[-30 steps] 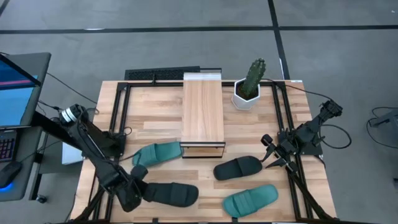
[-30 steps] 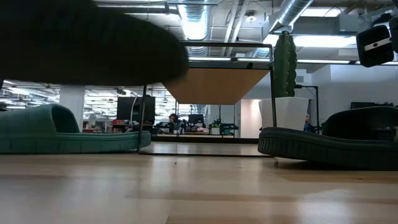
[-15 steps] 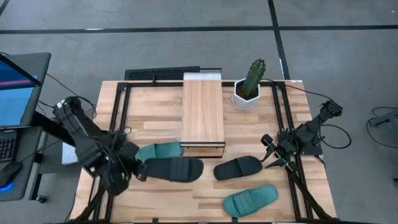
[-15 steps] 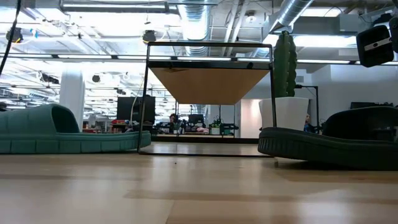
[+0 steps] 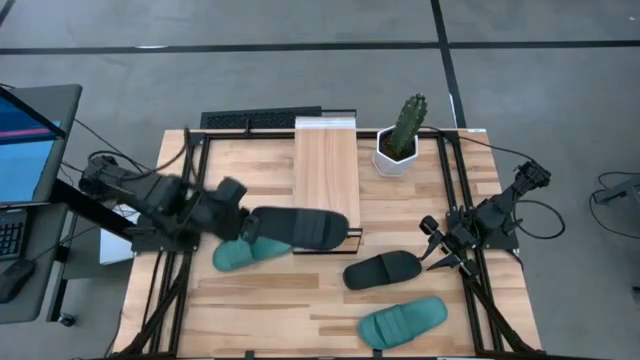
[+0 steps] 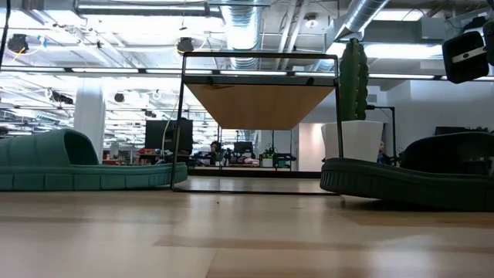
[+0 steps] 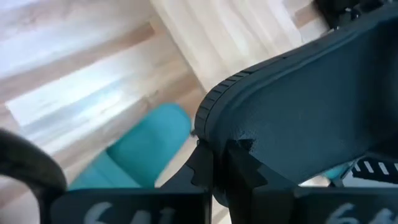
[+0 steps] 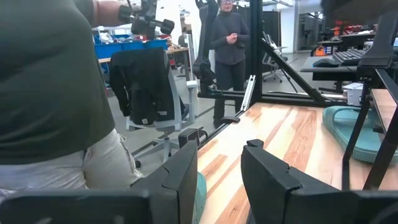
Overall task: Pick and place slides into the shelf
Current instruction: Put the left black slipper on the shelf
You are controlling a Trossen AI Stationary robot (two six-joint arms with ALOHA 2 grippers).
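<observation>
— Four slides are in view. How are they laid out?

— One black slide (image 5: 300, 228) is held off the table by the left gripper (image 5: 240, 222), which is clamped on its heel end. Its long axis runs across the table, roughly nine to three o'clock in the high view, with the toe toward three o'clock, over the near end of the shelf (image 5: 325, 170). In the left wrist view the slide's rim (image 7: 298, 106) is seen pinched between the dark fingers (image 7: 205, 171).

— And the others?

— A teal slide (image 5: 245, 252) lies flat just under the held one, at about nine o'clock from the shelf's near end, its long axis tilted slightly, toe toward nine o'clock. A second black slide (image 5: 383, 270) rests at about five o'clock from the shelf, long axis also near nine to three. The second teal slide (image 5: 403, 321) lies farther toward six o'clock, near the table's front edge, tilted with one end raised toward two o'clock.

— Where is the shelf itself?

— It stands mid-table, its plank running twelve to six. A potted cactus (image 5: 403, 135) is set just beside its far end, at three o'clock.

— The right arm?

— The right gripper (image 5: 437, 250) is parked at the table's three o'clock edge, its fingers (image 8: 186, 180) spread apart and holding nothing. A person (image 8: 229, 46) is seen standing in the room beyond.
</observation>
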